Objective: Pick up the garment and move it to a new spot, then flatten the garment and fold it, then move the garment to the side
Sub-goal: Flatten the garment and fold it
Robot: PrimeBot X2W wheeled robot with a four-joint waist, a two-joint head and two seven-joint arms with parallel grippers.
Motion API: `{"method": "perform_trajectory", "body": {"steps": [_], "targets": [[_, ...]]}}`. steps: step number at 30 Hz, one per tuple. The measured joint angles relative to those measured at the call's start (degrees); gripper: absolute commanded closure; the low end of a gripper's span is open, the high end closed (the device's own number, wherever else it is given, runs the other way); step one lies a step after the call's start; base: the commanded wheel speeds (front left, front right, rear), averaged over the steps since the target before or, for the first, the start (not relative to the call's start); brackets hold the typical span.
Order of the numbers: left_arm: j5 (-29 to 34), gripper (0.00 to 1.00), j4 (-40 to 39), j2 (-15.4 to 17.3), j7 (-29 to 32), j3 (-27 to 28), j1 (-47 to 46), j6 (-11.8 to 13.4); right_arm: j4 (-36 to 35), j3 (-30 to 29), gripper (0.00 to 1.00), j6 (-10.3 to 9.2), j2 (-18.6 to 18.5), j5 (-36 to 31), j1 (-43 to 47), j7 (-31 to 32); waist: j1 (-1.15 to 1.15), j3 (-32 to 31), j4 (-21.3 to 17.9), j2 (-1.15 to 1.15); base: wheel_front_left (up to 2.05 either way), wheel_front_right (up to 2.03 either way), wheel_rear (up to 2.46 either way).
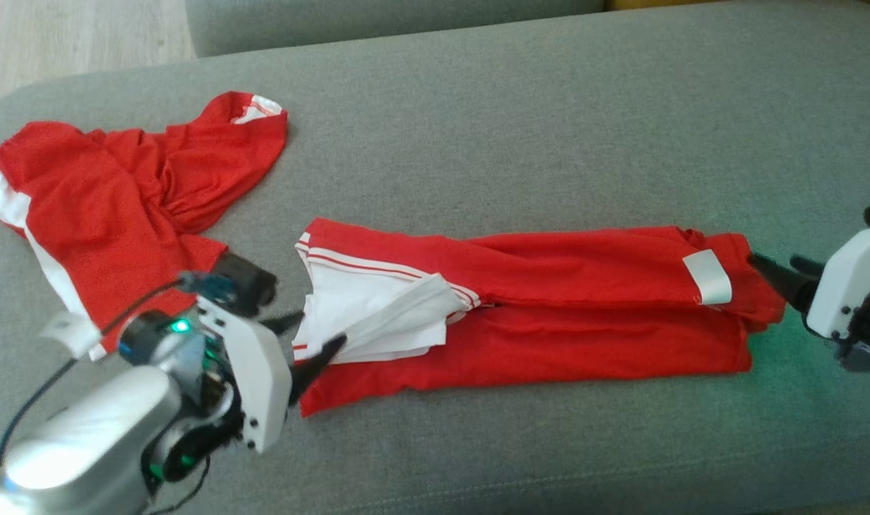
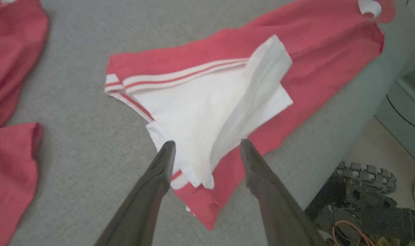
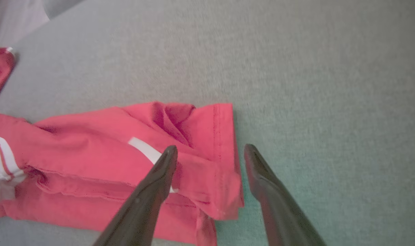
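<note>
- The garment (image 1: 521,307) lies as a long folded strip across the middle of the sofa cushion (image 1: 549,143), nearer its front edge.
- My left pincer (image 2: 207,142) stands apart over the white end, and my right pincer (image 3: 211,147) stands apart at the red hem. Neither holds cloth.
- I reckon a dragging finger could flip the loose white flap open.
- Sliding it towards the left edge could tangle it with the second red garment (image 1: 106,207).
</note>
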Motion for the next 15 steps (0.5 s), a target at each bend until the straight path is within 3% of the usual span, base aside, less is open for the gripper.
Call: {"method": "perform_trajectory", "body": {"steps": [4, 7, 9, 13, 15], "targets": [[0.00, 0.00, 0.03, 0.02, -4.02, 2.89, 0.41, 2.21, -4.00, -3.80, 0.00, 0.00, 2.54, -2.71, 1.24, -5.02, 0.00, -0.85, 0.02, 0.00, 0.00, 0.00, 0.00], [-0.01, 0.00, 0.32, -0.99, -10.69, 6.98, 0.41, 5.06, -7.48, -5.42, 0.00, 0.00, 4.42, -5.04, 2.17, -10.77, 0.00, -1.42, 0.22, 0.00, 0.00, 0.00, 0.00], [-0.03, 0.00, 1.15, -2.68, -17.06, 10.65, 0.43, 7.34, -9.72, -6.24, 0.00, 0.00, 6.09, -6.64, 2.61, -15.81, 0.00, -1.76, 0.32, 0.00, 0.00, 0.00, 0.00], [-2.29, 0.00, 1.67, -7.10, -29.50, 17.18, 1.82, 9.43, -12.92, -7.03, 0.00, 0.00, 9.06, -10.28, 4.45, -27.13, 0.00, -2.31, 0.49, 0.00, 0.00, 0.00, 0.00], [-2.33, 0.00, 1.93, -9.34, -32.16, 20.35, 3.75, 10.39, -13.39, -7.39, 0.00, 0.00, 10.53, -12.49, 5.66, -32.59, 0.00, -2.64, 0.58, 0.00, 0.00, 0.00, 0.00]]}}
